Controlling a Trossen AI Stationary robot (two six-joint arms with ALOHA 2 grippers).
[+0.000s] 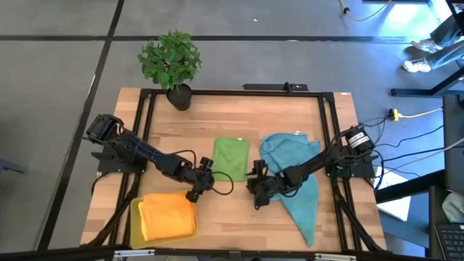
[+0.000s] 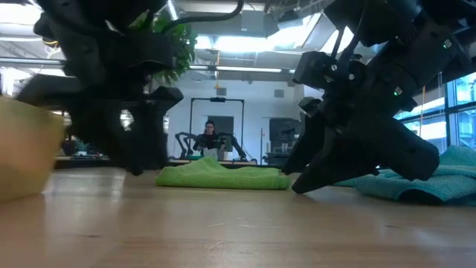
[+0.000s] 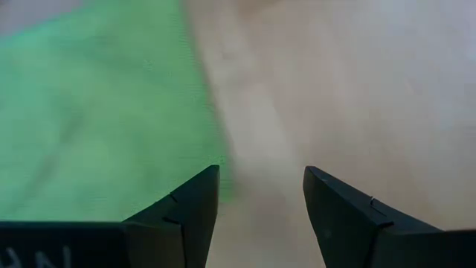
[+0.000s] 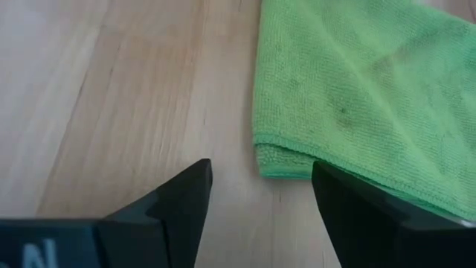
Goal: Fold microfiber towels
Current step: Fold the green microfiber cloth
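A green microfiber towel (image 1: pixel 231 157) lies folded into a flat upright rectangle near the middle of the wooden counter (image 1: pixel 239 119). At its 3 o'clock, a teal-blue microfiber towel (image 1: pixel 296 181) lies rumpled, one long corner trailing toward 6 o'clock. At 7 o'clock from the green one, an orange-yellow microfiber towel (image 1: pixel 168 214) sits folded.

1. My left gripper (image 1: pixel 194 194) and right gripper (image 1: pixel 257 200) are hanging low and open over bare wood, leaving a clear lane between them.
2. The folded green towel (image 1: pixel 231 157) is sitting just ahead, blocking that lane.
3. The teal towel is hogging the right side.
4. The yellow tray (image 1: pixel 134 225) with the orange towel (image 1: pixel 167 216) is filling the near-left corner.
5. The potted plant (image 1: pixel 172 64) is guarding the far-left edge.
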